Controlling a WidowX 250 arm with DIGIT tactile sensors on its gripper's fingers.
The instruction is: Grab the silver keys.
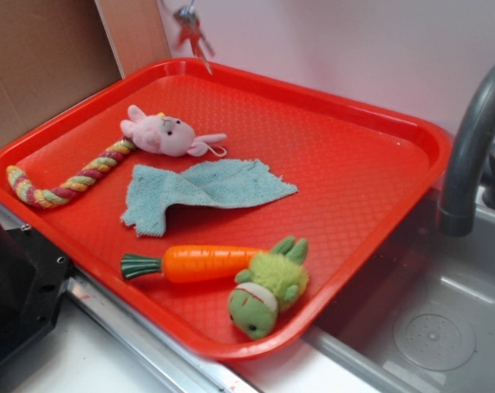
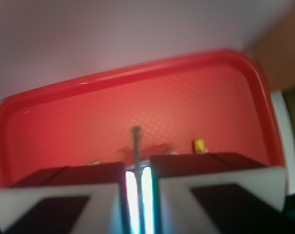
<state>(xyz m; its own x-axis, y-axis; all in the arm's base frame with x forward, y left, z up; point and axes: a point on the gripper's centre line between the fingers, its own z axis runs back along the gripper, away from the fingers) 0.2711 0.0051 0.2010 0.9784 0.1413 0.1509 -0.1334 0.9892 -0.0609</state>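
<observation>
The silver keys [image 1: 191,34] hang in the air above the far rim of the red tray [image 1: 378,213], reddish from the tray's glow. The exterior view's top edge cuts off whatever holds them. In the wrist view my gripper [image 2: 137,168] is shut, its two dark fingers nearly touching. A thin grey metal key [image 2: 136,141] is pinched in the narrow slit and sticks out past the fingertips. Below it lies bare tray floor [image 2: 88,122].
On the tray lie a pink plush pig [image 1: 165,134] with a striped rope tail [image 1: 63,184], a light blue cloth [image 1: 200,190], an orange toy carrot [image 1: 200,263] and a green plush toy [image 1: 267,286]. A grey faucet [image 1: 470,147] and sink [image 1: 427,327] stand to the right.
</observation>
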